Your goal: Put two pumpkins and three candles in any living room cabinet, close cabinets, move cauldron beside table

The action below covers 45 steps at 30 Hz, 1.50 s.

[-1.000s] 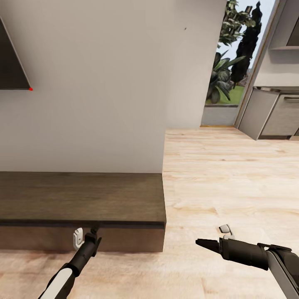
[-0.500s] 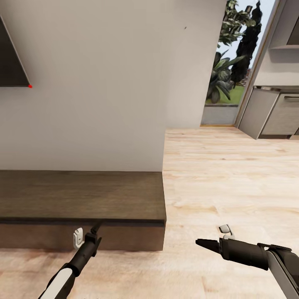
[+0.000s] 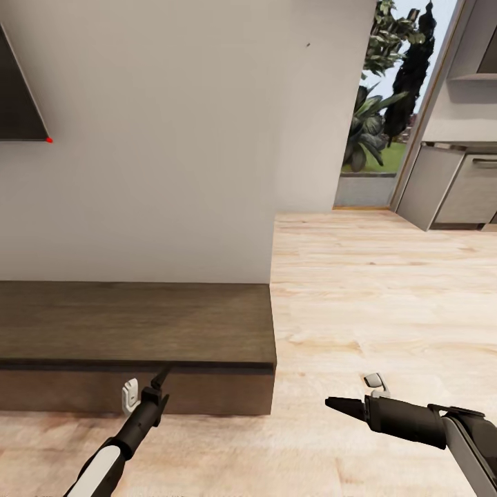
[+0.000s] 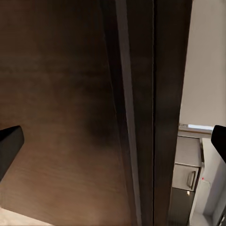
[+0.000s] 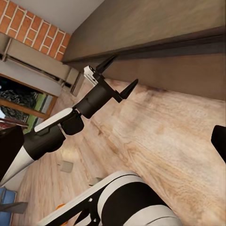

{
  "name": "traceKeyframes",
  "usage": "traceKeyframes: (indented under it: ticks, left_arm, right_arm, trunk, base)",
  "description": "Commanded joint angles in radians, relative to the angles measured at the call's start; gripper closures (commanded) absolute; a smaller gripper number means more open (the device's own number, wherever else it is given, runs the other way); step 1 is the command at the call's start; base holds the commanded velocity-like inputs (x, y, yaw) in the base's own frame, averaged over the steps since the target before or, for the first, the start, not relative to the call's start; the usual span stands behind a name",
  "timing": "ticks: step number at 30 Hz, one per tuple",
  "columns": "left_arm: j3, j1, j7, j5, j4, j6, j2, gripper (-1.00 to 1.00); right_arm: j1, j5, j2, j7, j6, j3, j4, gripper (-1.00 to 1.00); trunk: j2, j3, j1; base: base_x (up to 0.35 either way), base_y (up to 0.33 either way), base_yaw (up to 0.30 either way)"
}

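Comparing with a second ago: the dark wall panel and its red dot sit a little higher in the head view and the cabinet's front edge has crept up slightly, so the camera has shifted; both arms look the same.
Cabinet: long, low, dark-brown wood-grain unit with a flat top, set against the wall; its front face shows no gap, so it looks closed.
Left gripper: black pointed fingers spread apart, poised right at the cabinet's front, just below the top edge; the right wrist view shows the two tips splayed with nothing between them.
Left wrist view: dark grain of the cabinet front very close, finger tips at either side.
Right gripper: over bare floor, well apart from the cabinet; one black finger points leftward, a white part above it; whether the jaws stand apart or together, I cannot tell.
Floor: pale wood planks.
Room: plain white wall, a doorway with greenery outside, grey kitchen units at right.
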Motion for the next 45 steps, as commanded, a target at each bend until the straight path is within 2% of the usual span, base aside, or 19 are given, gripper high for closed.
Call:
traceKeyframes:
  ticks: [1,34,45]
  left_arm:
    - [0.0,0.0,-0.002,0.011,0.0,0.008,0.0,-1.0]
    - [-0.001,0.0,-0.001,0.011,0.0,0.008,-0.001,-1.0]
    - [-0.001,0.0,-0.001,0.011,0.0,0.008,-0.001,-1.0]
  right_arm:
    - [0.0,-0.001,0.0,0.002,0.005,0.0,0.0,-1.0]
    - [0.0,-0.001,0.0,0.002,0.005,0.0,0.0,-1.0]
    - [0.0,-0.001,0.0,0.002,0.005,0.0,0.0,-1.0]
  trunk:
    - [0.0,-0.001,0.0]
    - [0.0,-0.001,0.0]
    - [0.0,-0.001,0.0]
  base:
    - [0.0,0.0,0.0]
    - [0.0,0.0,0.0]
    - [0.097,0.0,0.0]
